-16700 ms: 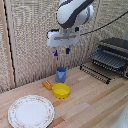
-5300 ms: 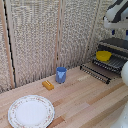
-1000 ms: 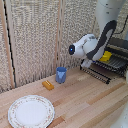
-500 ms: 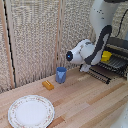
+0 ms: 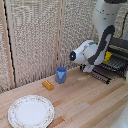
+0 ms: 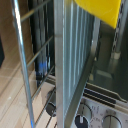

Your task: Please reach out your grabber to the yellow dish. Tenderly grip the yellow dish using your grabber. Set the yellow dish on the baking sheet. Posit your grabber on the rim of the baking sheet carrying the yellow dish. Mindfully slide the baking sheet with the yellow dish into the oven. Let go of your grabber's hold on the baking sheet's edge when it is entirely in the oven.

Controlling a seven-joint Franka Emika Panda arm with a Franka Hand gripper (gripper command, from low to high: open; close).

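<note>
Tool (image 5: 91, 68) state cannot be told; it is placed at the baking sheet (image 6: 75, 60) rim, yellow dish (image 6: 100, 10) aboard. Next, a steady push into the oven (image 5: 119, 52) is called for.

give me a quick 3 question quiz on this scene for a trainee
1. True or false: the large white plate with a patterned rim has the small orange block lying on it.
2. Multiple choice: what stands just beside the orange block on the wooden table? A) a small blue cup B) a green bottle C) a red can
3. Short answer: where is the bright yellow dish?

Key:
1. False; the block lies on the table, apart from the plate.
2. A
3. On the dark metal wire baking sheet, in front of the grey toaster oven.
</note>
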